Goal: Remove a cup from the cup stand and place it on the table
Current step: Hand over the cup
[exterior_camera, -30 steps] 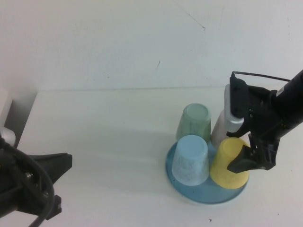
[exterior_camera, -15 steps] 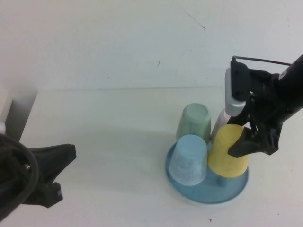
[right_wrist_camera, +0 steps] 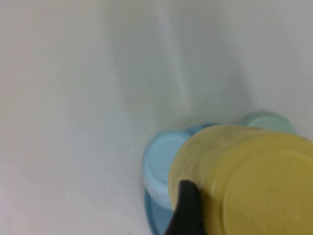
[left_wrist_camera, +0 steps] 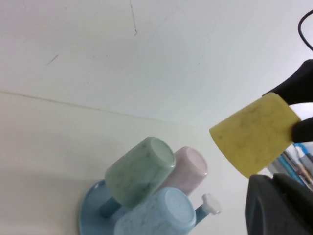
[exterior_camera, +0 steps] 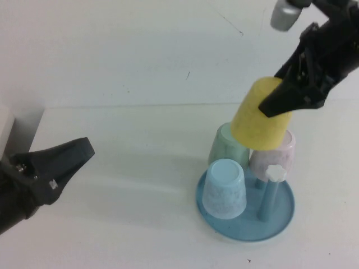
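My right gripper (exterior_camera: 268, 109) is shut on the yellow cup (exterior_camera: 252, 126) and holds it tilted in the air, above and clear of the blue cup stand (exterior_camera: 283, 218). A bare peg with a white cap (exterior_camera: 274, 172) stands on the stand below the cup. The cup also shows in the left wrist view (left_wrist_camera: 254, 134) and fills the lower right of the right wrist view (right_wrist_camera: 244, 181), with one black finger (right_wrist_camera: 186, 210) against its side. My left gripper (exterior_camera: 84, 150) is shut and empty, high over the white table (exterior_camera: 129, 168) at the left, far from the stand.
A light blue speckled cup (exterior_camera: 224, 188), a green cup (exterior_camera: 224, 147) and a pink cup (exterior_camera: 283, 158) sit upside down on the stand's pegs. A white wall rises behind the table. A grey object (exterior_camera: 5, 126) sits at the table's left edge.
My right gripper has lifted the yellow cup up off its peg and back, tilting it. The bare peg and the pink cup now show. The left arm has shifted slightly.
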